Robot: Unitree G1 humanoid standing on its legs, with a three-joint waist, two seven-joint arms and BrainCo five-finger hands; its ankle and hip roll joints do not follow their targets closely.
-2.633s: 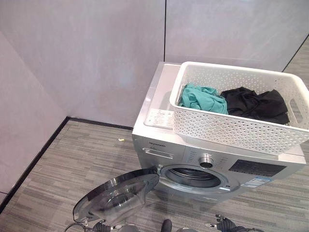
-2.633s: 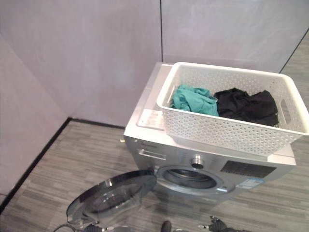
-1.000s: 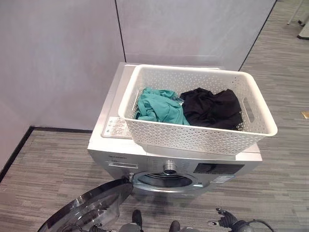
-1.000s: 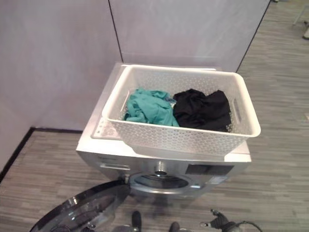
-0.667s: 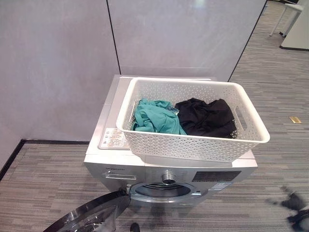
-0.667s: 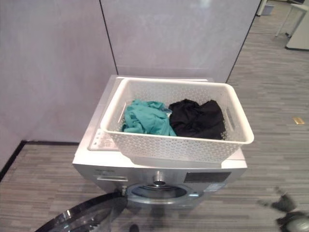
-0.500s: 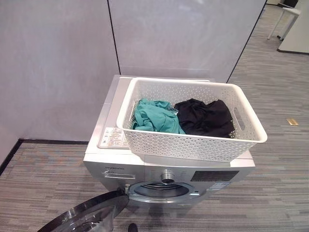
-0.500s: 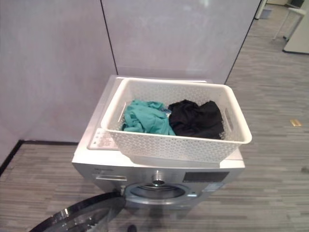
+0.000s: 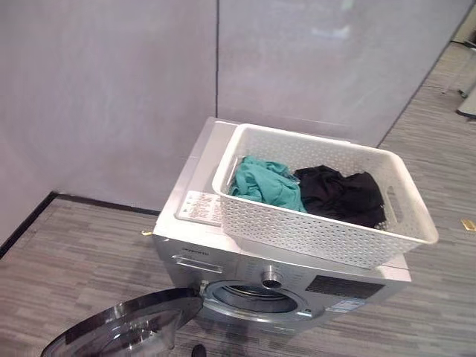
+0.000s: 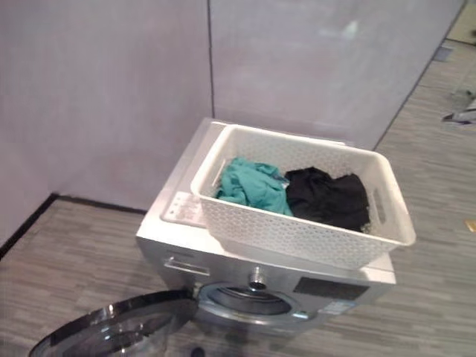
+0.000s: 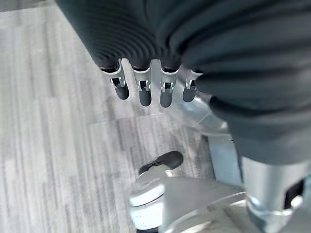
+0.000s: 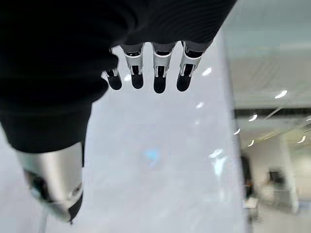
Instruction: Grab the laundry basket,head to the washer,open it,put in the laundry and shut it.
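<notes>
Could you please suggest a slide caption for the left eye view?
White laundry basket holding teal garment and black garment sits atop the silver washer, its door swung open.

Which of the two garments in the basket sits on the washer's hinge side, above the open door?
The teal garment. It lies in the left half of the white basket, above the open door; the black garment fills the right half.

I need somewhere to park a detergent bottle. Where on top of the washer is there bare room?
The white perforated laundry basket covers most of the silver front-loading washer top. Bare metal remains as a strip along its left side, partly taken by a white label sticker, and a narrower strip behind the basket by the wall.
</notes>
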